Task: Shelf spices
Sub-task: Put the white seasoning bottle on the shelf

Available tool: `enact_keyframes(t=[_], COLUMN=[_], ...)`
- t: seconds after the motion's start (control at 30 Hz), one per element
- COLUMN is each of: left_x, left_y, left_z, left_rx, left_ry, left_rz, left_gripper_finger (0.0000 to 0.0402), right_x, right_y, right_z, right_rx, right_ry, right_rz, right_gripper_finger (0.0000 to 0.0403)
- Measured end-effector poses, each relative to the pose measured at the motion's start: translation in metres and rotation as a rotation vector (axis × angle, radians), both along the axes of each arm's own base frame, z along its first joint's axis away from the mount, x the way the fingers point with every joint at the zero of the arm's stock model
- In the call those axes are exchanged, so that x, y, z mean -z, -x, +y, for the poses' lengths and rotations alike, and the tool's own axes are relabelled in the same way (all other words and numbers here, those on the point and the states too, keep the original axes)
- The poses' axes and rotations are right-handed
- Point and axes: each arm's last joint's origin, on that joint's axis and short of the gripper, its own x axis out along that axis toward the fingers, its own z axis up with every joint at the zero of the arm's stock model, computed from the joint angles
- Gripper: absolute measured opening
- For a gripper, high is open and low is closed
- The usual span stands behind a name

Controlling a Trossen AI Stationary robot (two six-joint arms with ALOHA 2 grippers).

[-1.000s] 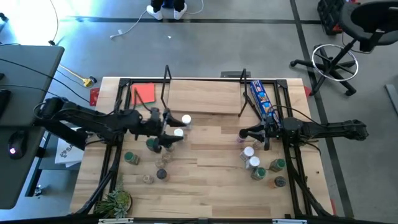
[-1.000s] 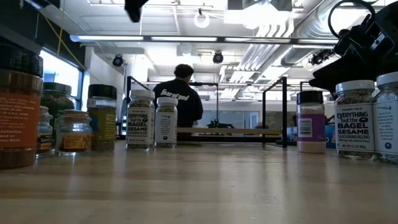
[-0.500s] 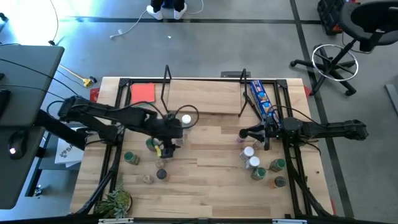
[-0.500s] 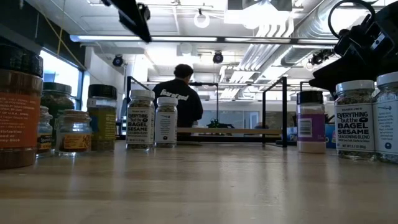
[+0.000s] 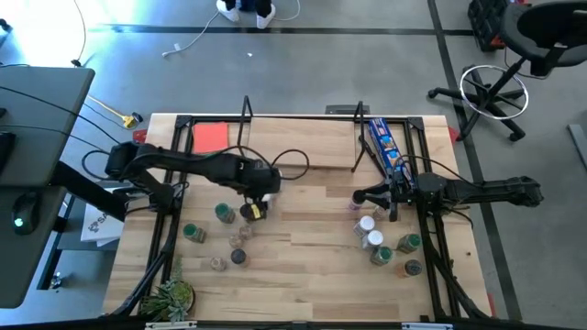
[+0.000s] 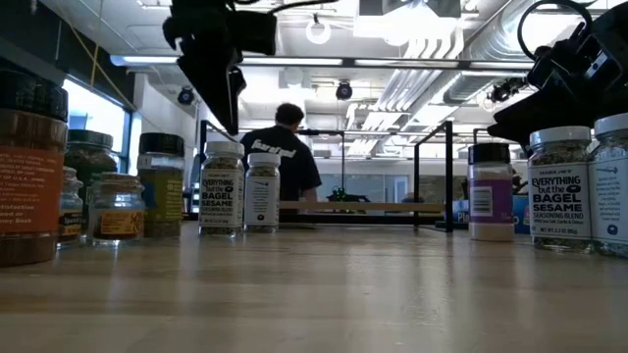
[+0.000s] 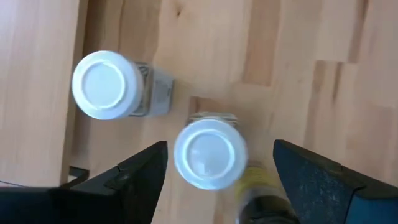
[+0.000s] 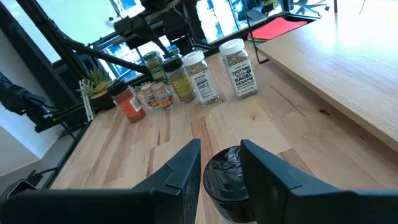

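Left tool [image 7: 214, 171] wide open, empty, above white-lid jar [image 7: 209, 154]: centre, descend straight, close below lid. Right tool [image 8: 221, 163] part-closed above black-lid jar [image 8: 230, 183].

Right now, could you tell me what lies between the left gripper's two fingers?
A white-lidded spice jar stands upright between the left gripper's open fingers, untouched; a second white-lidded jar stands beyond. The left wrist view shows this.

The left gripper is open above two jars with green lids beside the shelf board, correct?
Not quite: the lids are white, not green. The left wrist view shows the left gripper open above two white-lidded jars standing beside the shelf board.
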Motion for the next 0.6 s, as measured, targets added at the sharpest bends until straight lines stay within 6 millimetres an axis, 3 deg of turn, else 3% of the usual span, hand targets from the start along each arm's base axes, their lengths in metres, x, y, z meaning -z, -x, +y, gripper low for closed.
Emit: enact_keyframes(t=[0.43, 0.6], left_x=[0.034, 0.037], left_y=[-0.012, -0.013], left_z=[0.008, 0.005], left_rx=[0.015, 0.033], left_ry=[0.02, 0.019], left_rz=[0.156, 0.168], left_gripper_finger=[0.0289, 0.0259], right_x=[0.0, 0.0], right_y=[0.0, 0.0], right_z=[0.0, 0.0], right_rx=[0.0, 0.0], right_ry=[0.0, 0.0], right_rz=[0.0, 0.0], right_gripper_finger=[0.0108, 0.0108])
